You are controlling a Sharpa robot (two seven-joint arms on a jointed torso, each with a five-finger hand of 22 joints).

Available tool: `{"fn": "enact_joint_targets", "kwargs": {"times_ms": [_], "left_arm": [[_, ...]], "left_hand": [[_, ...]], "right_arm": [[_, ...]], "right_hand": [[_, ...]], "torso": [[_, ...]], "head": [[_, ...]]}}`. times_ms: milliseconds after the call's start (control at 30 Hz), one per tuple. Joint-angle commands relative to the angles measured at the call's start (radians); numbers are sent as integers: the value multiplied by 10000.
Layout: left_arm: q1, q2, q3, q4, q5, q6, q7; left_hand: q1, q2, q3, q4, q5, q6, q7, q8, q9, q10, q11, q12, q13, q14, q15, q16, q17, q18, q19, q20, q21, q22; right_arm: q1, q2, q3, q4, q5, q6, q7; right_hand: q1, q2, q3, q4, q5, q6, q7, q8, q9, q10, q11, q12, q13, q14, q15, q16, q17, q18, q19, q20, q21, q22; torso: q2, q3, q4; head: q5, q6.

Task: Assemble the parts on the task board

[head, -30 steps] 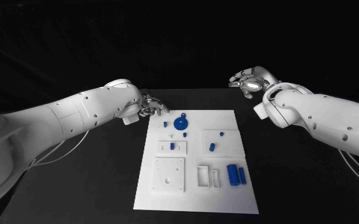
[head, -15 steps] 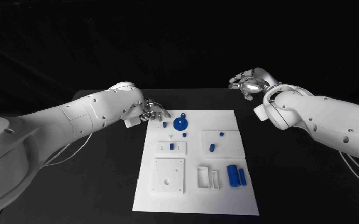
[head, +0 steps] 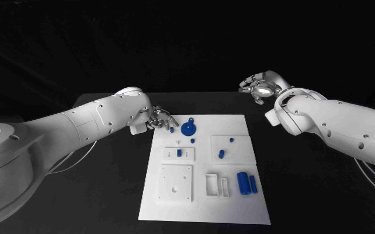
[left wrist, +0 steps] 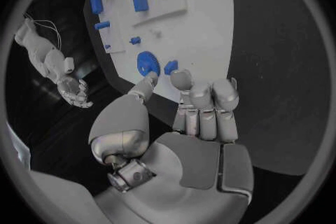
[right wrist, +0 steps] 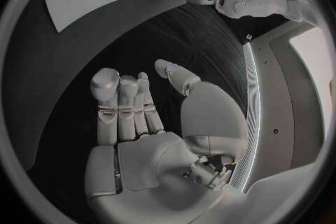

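Black worktop (head: 102,153) under a dark backdrop, white task board (head: 205,212) lying in the middle. Little done yet, by the look of it: blue wheel (head: 188,129) near the far left corner, small blue pieces (head: 221,153) scattered across the middle blocks, two blue cylinders (head: 247,182) lying loose near the right edge, white plate with holes (head: 176,182) bare at the near left. Left robot hand (head: 161,117) low at the far left corner beside the wheel, fingers curled, holding nothing, close to a small blue part (left wrist: 170,66). Right robot hand (head: 258,86) raised well off the far right corner, open and empty. Most fitting probably still ahead.
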Motion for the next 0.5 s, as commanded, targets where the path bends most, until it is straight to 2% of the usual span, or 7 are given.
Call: {"fn": "enact_joint_targets", "kwargs": {"times_ms": [33,367,500], "left_arm": [[-58,30,-22,-11,-24,434,143],[-60,10,-28,32,-24,572,149],[-60,8,-30,46,-24,593,134]], "left_hand": [[33,123,16,-83,-26,36,47,-36,-47,-7,96,70,14,12,58,65,18,1381,7,-399,50,13],[188,334,-20,-295,8,138,47,-32,-138,-12,97,103,5,8,62,73,36,1375,-13,-373,86,27],[373,544,-3,-499,92,239,35,-3,-179,-7,88,119,-7,11,55,80,45,1369,-16,-363,115,36]], "right_arm": [[0,40,7,-25,-6,20,17],[0,52,7,-41,-7,20,11],[0,51,7,-49,-8,17,5]], "right_hand": [[-46,-31,-46,-1,57,-49,53,-64,0,-58,4,44,-13,-77,29,60,-15,1679,-46,-50,-57,10],[-44,-28,-46,2,65,-69,59,-74,-2,-62,9,47,-17,-80,33,63,-19,1679,-46,-49,-59,13],[-43,-28,-46,3,67,-75,61,-77,-2,-64,11,48,-18,-81,35,64,-21,1679,-46,-49,-60,14]], "torso": [[4,4,1],[6,1,6],[6,2,2]], "head": [[-3,-12],[-3,-9],[5,-21]]}}
